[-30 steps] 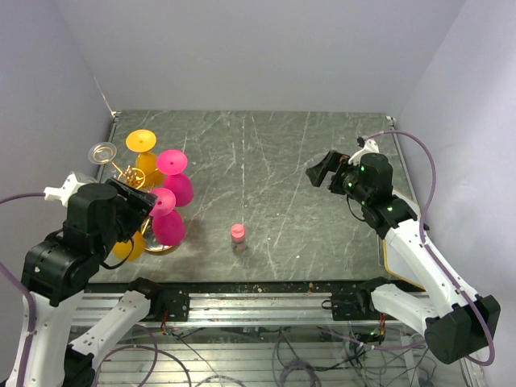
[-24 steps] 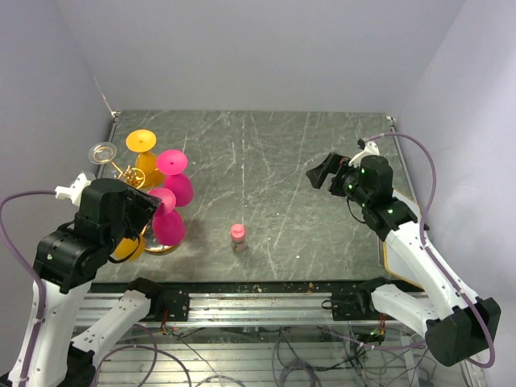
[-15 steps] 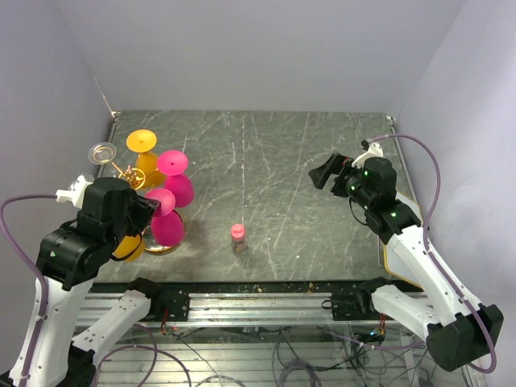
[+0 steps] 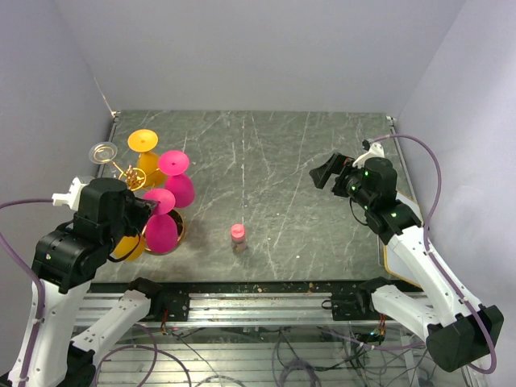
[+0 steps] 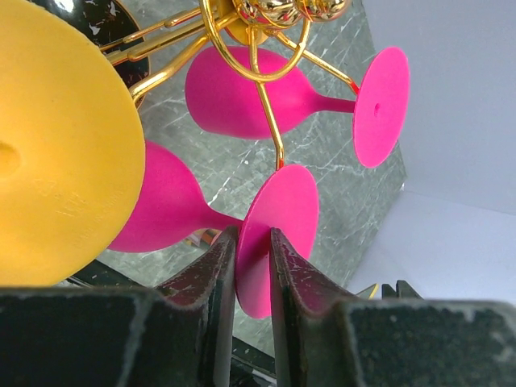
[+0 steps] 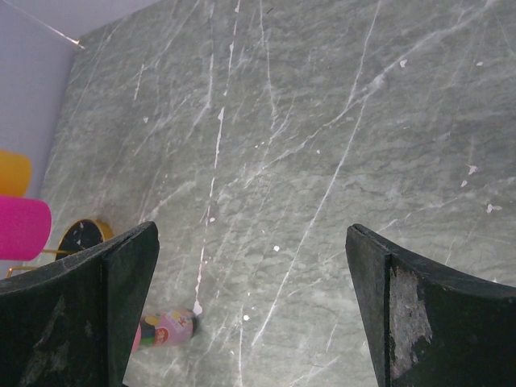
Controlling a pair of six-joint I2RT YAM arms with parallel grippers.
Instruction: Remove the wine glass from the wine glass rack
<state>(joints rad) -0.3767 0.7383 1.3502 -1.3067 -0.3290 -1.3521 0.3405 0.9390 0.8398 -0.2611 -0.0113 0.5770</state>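
The gold wire wine glass rack [image 4: 127,172] stands at the table's left, with several plastic glasses hanging upside down from it. In the left wrist view its curled arms [image 5: 260,76] spread overhead. My left gripper [image 5: 252,243] is shut on the round foot of the nearest pink wine glass [image 5: 165,205], one finger on each face of the disc. From above, that glass [image 4: 161,230] hangs at the rack's near side beside my left gripper [image 4: 146,212]. My right gripper [image 4: 325,171] hovers open over the right half of the table, also open and empty in its own view [image 6: 251,235].
A second pink glass [image 4: 178,182], two yellow glasses [image 4: 143,153] [image 4: 129,246] and a clear one [image 4: 103,151] also hang on the rack. A small pink bottle [image 4: 238,234] stands mid-table near the front edge. Grey walls close off the left, back and right.
The left gripper's fingers have closed onto the near pink glass's foot, and the glass has shifted slightly toward the left arm. The right gripper has drifted a little to the right.
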